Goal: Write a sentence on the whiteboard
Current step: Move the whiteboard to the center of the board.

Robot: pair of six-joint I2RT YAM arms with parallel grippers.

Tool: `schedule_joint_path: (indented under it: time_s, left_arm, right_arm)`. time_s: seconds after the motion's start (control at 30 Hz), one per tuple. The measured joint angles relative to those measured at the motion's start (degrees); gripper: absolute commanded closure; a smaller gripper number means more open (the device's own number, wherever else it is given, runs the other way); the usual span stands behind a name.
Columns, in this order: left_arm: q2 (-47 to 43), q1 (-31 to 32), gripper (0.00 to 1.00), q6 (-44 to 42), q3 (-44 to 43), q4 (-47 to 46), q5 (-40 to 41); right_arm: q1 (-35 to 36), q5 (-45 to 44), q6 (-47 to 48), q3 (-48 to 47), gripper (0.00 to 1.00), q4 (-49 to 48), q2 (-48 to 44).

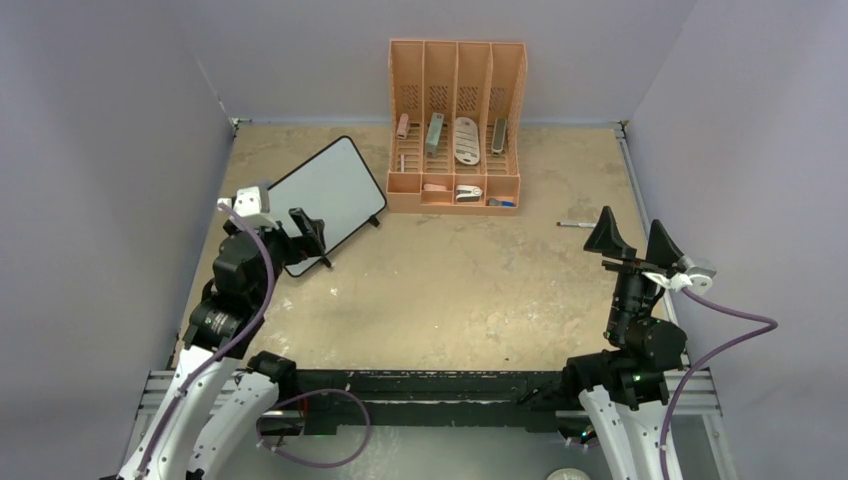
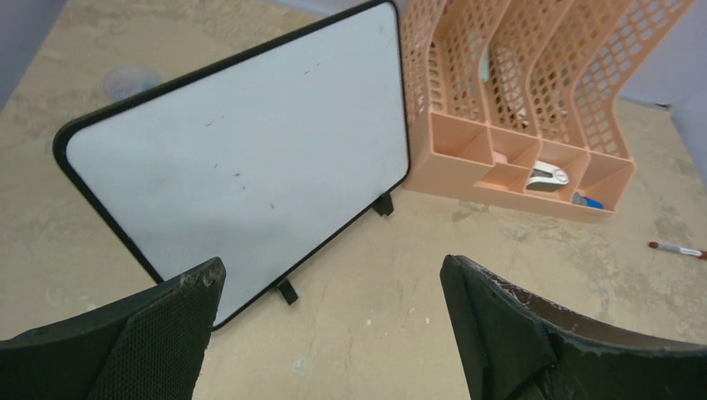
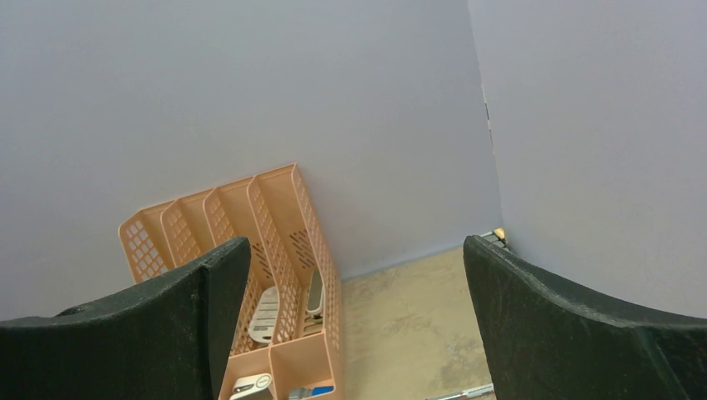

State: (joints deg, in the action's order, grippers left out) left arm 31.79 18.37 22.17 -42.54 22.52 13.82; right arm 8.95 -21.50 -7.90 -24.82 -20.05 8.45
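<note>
Whiteboard [image 1: 328,200] standing left, organizer [image 1: 456,125] sitting at the back, marker [image 1: 577,224] lying off to the right.
The table [image 1: 450,300] is carrying it all: the organizer is sitting against the back wall [image 1: 450,30], about midway across, with small items [image 1: 466,140] resting in its upright slots and in its low front compartments. The whiteboard is leaning on its feet [image 2: 287,291] just left of the organizer and a little nearer, turned at an angle, its right corner coming close to the organizer's left front corner. The left gripper [image 1: 300,235] is hovering at the whiteboard's near edge. The right gripper [image 1: 635,240] is hanging well apart at the table's right side, with the marker lying just beyond it, between it and the organizer.
</note>
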Motion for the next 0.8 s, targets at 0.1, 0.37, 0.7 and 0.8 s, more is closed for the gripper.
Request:
schedule_joint_path:
  time_s: [0.1,0.37,0.7,0.8]
  left_arm:
    - [2.6,0.0,0.0,3.6,-1.4,3.9,1.9]
    - [8.5,0.0,0.05,12.8,-4.5,15.3,0.3]
    - [24.2,0.0,0.16,22.7,-3.6,20.7,-3.1]
    - [28.9,0.0,0.26,25.2,-2.3,19.9,-2.6]
  right_arm:
    - [0.0,0.0,0.0,0.0,0.01,0.0,0.0]
    - [0.0,0.0,0.0,0.0,0.01,0.0,0.0]
    - [0.8,0.1,0.0,0.0,0.01,0.0,-0.6]
    - [1.2,0.2,-0.1,0.0,0.01,0.1,-1.1]
